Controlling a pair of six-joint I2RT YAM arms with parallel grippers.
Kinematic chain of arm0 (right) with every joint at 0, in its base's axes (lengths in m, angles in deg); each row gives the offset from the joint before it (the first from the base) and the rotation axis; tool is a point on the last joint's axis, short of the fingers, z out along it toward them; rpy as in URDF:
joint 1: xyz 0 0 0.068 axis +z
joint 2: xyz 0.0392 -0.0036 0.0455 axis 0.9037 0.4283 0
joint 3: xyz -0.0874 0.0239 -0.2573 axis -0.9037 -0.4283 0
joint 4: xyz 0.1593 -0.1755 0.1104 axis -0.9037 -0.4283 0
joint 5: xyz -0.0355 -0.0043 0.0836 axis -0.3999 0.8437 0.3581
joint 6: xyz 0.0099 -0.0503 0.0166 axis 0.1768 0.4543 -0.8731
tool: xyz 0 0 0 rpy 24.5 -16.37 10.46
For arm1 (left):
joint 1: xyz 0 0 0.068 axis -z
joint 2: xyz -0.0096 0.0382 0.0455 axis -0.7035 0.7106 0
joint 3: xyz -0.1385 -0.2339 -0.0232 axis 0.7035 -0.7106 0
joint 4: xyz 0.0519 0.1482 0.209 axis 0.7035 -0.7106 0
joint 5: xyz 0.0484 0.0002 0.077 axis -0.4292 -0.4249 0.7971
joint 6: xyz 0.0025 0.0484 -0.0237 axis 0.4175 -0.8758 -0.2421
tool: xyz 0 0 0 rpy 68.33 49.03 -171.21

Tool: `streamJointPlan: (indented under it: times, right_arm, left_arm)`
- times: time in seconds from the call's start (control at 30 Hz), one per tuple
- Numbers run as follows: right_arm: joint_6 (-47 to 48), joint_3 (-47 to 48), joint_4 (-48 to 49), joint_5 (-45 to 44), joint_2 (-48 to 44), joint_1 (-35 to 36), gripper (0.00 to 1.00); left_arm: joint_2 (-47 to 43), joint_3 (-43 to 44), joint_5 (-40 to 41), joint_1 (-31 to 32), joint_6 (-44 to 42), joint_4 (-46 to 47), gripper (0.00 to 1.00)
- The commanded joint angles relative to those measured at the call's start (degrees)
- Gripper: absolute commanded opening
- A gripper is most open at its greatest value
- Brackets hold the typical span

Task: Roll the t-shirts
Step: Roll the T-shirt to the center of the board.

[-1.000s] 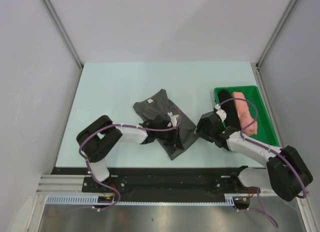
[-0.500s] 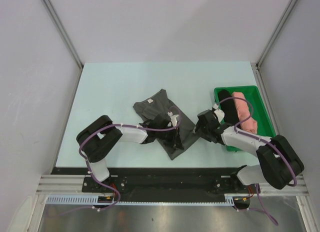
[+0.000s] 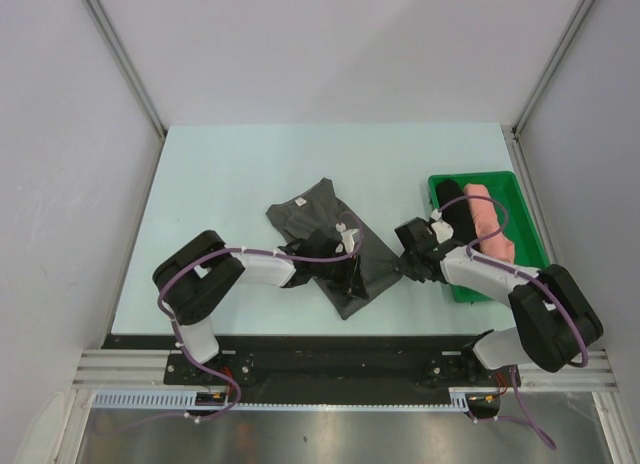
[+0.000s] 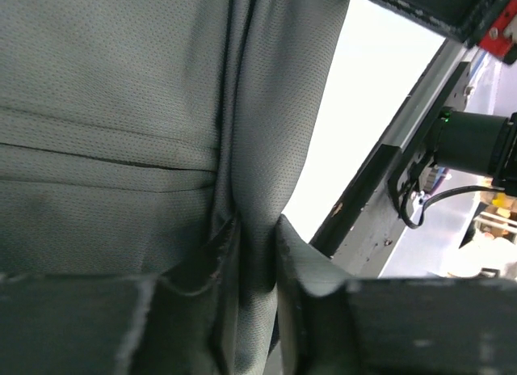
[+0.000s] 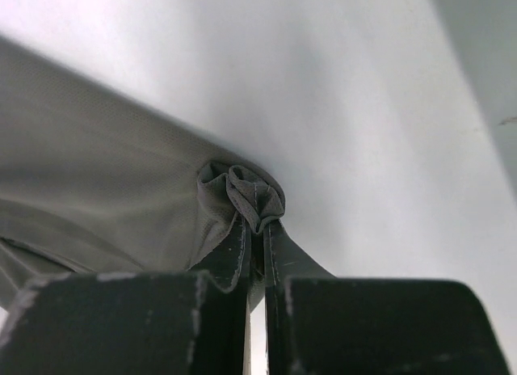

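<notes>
The left pincer [image 4: 254, 238] and right pincer [image 5: 257, 233] each nip a fold of grey t-shirt [image 3: 310, 212] (jaws nearly together).

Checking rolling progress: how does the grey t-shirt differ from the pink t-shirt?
The grey t-shirt lies unrolled on the table; the pink t-shirt is a roll. The grey t-shirt is outside the green tray; the pink t-shirt lies in it. The left gripper and right gripper pinch the grey t-shirt; neither touches the pink t-shirt. Both are soft cloth.
</notes>
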Motion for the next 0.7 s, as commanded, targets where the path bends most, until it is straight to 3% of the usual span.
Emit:
streamJointPlan:
  times: [0.0,0.23,0.5,0.67]
  right_arm:
    - [-0.43,5.90,-7.48,-4.20,5.90,-0.59,0.00]
    - [-0.34,11.37,-13.99,-7.01,11.98,0.82,0.00]
    - [0.10,13.47,-15.66,-7.63,14.44,1.43,0.00]
    - [0.18,14.62,-16.81,-7.80,16.02,1.43,0.00]
  left_arm:
    - [-1.49,1.18,0.58,-0.08,-3.04,-1.64,0.29]
    - [-7.46,0.83,6.29,1.06,-8.39,-4.36,0.53]
    - [-16.69,3.37,31.32,8.34,-17.27,-13.15,0.61]
    - [-15.03,6.97,44.07,15.99,-23.16,-16.67,0.66]
